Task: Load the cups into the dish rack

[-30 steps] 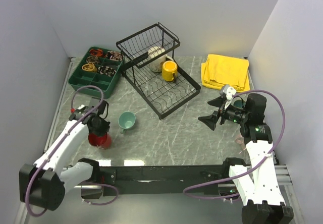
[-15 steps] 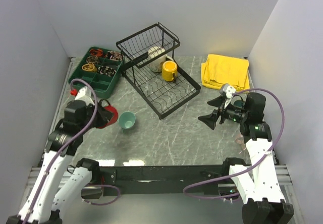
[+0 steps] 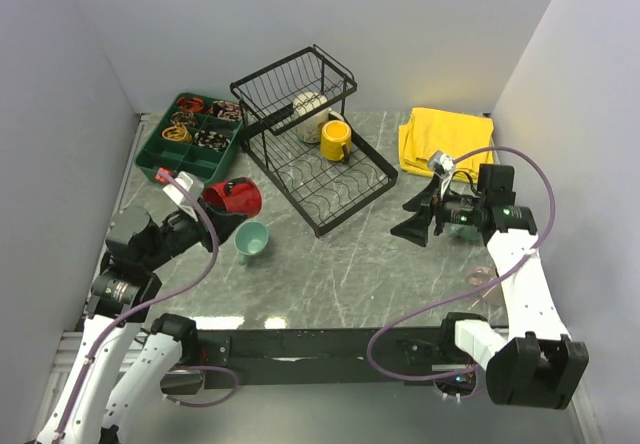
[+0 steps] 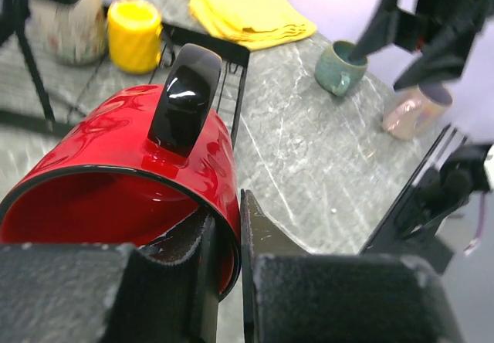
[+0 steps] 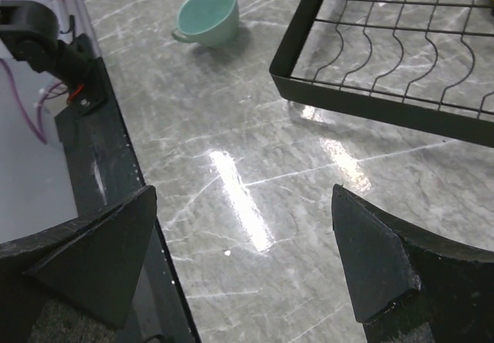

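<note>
Dish rack (image 3: 322, 190) at middle of table (image 3: 350, 264). From it: compartment tray (image 3: 160, 160) 9 o'clock, cloth (image 3: 447, 142) 3, small mug (image 3: 251, 239) 7, held mug (image 3: 233, 197) 8. In rack: front mug (image 3: 335, 140) on slotted part, rear mug (image 3: 308, 105) behind.

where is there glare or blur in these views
Right wrist: a bright streak of glare on the table beside the dish rack. Left wrist: a highlight on the dark handle of the red mug; the pink mug behind is soft. Top external: pale reflections along the table's near edge.
</note>
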Tool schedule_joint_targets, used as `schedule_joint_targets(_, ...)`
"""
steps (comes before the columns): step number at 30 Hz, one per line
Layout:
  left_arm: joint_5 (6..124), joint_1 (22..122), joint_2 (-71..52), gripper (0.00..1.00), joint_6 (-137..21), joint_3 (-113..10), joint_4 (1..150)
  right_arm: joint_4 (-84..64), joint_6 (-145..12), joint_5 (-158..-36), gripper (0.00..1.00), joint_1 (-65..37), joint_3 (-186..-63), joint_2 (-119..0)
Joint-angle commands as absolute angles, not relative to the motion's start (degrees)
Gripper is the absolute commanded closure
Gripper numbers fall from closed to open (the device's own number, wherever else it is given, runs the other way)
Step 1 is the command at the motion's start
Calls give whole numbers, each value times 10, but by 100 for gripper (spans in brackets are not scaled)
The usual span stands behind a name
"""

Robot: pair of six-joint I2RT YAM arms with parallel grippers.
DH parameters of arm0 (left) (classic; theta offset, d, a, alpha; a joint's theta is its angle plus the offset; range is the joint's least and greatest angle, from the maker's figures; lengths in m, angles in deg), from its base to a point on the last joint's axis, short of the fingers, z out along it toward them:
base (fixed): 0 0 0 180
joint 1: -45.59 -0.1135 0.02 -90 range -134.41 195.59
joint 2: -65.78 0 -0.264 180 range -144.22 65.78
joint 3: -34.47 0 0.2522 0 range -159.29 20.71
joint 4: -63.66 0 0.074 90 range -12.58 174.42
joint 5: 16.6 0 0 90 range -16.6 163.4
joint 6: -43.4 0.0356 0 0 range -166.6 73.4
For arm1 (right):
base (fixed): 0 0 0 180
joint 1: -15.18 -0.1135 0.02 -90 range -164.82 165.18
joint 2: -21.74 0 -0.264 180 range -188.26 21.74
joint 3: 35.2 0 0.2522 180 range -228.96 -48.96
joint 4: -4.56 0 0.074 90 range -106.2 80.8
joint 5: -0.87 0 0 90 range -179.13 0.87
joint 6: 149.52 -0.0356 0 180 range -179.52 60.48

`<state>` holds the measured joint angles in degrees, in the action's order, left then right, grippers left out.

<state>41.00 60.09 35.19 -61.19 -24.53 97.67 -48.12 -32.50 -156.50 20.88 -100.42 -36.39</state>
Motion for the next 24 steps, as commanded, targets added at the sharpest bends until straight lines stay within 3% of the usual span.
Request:
schedule_joint_targets(1, 339, 615, 353, 99, -490, -272, 872, -597, -234, -1601, 0, 212, -1063, -382)
schedule_joint_targets(12, 303, 651, 328, 99, -291, -297, 861, -616, -259, -1608, 0, 168, -1115, -382)
schedule_joint_targets(19, 327, 712, 290, 99, -184, -320, 836, -519, -439, -1589, 0, 40, -1150, -385)
schedule_joint_targets(24, 419, 789, 257, 99, -45, -330, 836, -439, -584, -1642, 0, -17, -1211, -426)
